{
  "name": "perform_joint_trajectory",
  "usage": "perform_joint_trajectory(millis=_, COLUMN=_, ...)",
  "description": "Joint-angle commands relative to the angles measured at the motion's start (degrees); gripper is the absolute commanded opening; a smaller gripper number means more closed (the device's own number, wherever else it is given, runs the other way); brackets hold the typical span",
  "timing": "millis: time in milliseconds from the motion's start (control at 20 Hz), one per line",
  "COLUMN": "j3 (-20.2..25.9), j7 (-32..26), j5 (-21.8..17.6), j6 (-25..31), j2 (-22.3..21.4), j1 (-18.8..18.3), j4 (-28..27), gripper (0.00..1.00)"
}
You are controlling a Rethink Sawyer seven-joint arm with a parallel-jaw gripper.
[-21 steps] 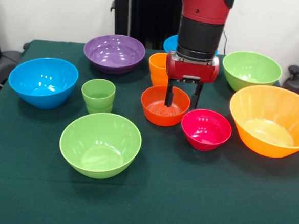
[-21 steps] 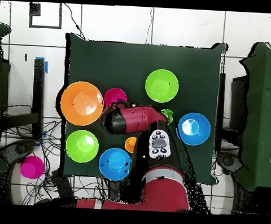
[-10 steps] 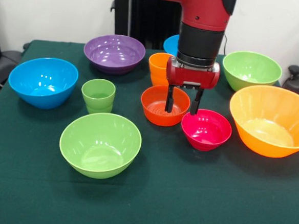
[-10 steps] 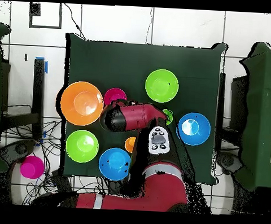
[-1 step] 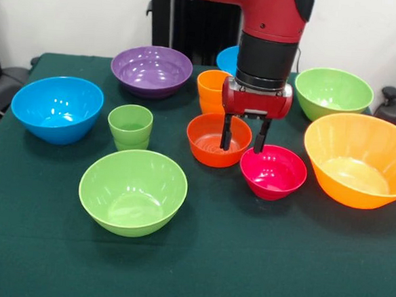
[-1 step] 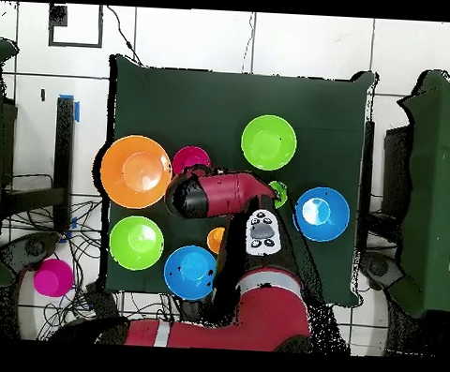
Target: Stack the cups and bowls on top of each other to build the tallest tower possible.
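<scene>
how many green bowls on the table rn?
2. One light green bowl sits at the front view's near left; the other green bowl at its far right. The arm may hide more overhead.

Eight bowls: two blue [image 5: 57,108] [image 5: 226,57], two light green [image 5: 133,191] [image 5: 333,93], one purple [image 5: 151,70], one large orange [image 5: 360,169], one small orange-red [image 5: 212,144], one magenta [image 5: 273,171]. Two cups: orange [image 5: 209,89], light green [image 5: 130,127].

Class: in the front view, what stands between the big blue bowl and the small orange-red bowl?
The light green cup, upright on the cloth, front view.
</scene>
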Motion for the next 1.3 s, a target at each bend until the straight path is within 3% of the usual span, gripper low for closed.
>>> perform_joint_trajectory(millis=50, j3=5.65, j7=6.13, j5=1.96, j6=-1.11, j2=4.06, j1=1.16, j4=-2.55, gripper=1.0)
perform_joint_trajectory(millis=700, j3=5.26, j7=7.99, j5=2.29, j6=-8.93, j2=6.96, j1=1.72, j4=-2.55, gripper=1.0)
perform_joint_trajectory(millis=1300, j3=5.84, j7=7.07, j5=2.15, j6=-10.77, j2=8.11, j1=1.27, j4=-3.16, gripper=1.0)
